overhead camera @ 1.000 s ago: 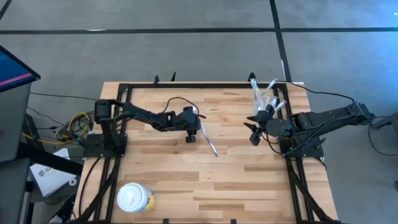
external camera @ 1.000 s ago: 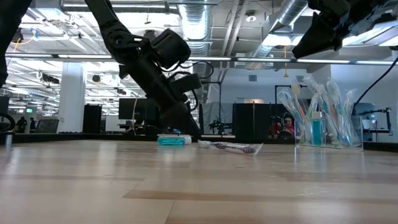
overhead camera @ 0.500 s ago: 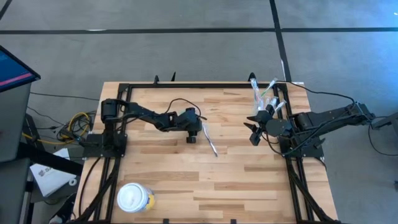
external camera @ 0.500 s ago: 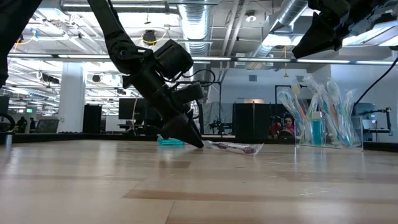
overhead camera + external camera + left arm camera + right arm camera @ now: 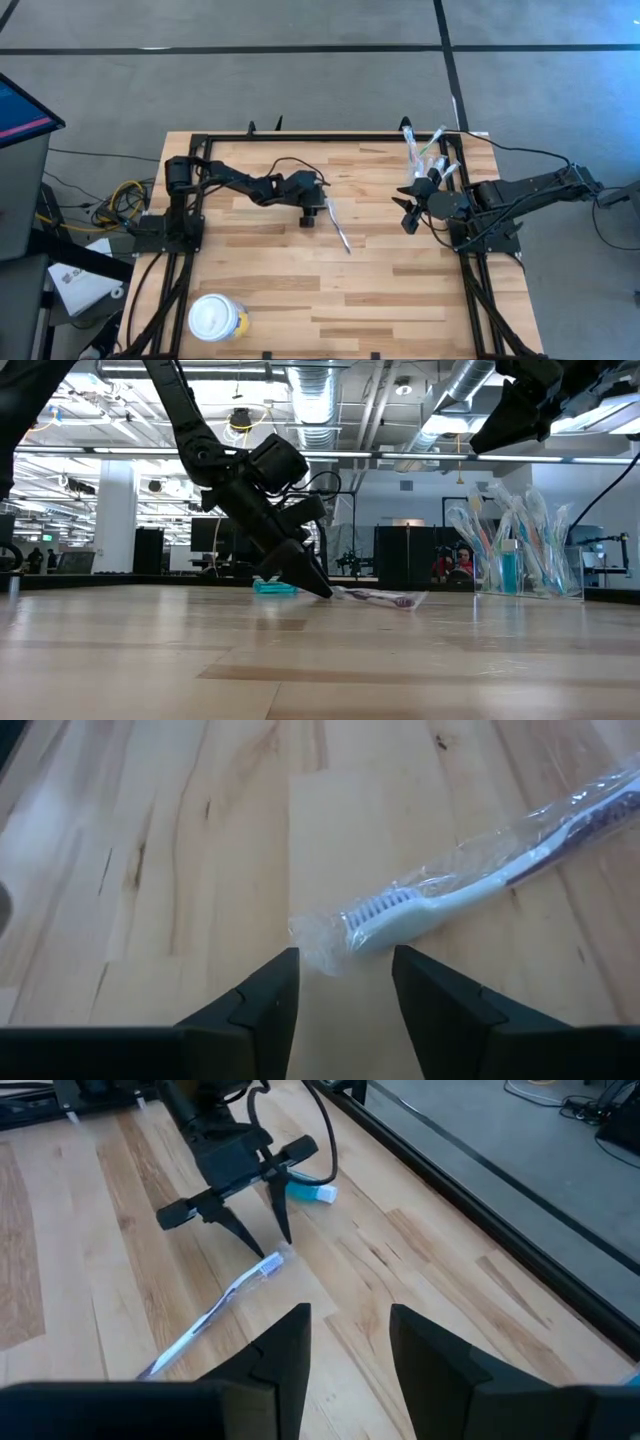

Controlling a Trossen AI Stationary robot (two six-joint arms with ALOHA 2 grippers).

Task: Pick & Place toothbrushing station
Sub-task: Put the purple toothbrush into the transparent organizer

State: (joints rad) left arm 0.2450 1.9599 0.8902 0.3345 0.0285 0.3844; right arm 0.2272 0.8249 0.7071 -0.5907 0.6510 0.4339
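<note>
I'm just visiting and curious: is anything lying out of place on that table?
Yes: one wrapped toothbrush lies flat mid-table, and a small blue tube beyond it, while the other brushes stand in the clear tumbler. The left pincer is open at its bristle end.

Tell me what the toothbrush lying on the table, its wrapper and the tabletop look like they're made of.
Toothbrush: probably smooth moulded plastic, white at the head with a darker handle end and white bristles.
Wrapper: thin clear film, likely cellophane or similar; it crinkles and glints.
Table: light wood, seemingly butcher-block planks with a satin finish; grain, knots and seams show.
</note>
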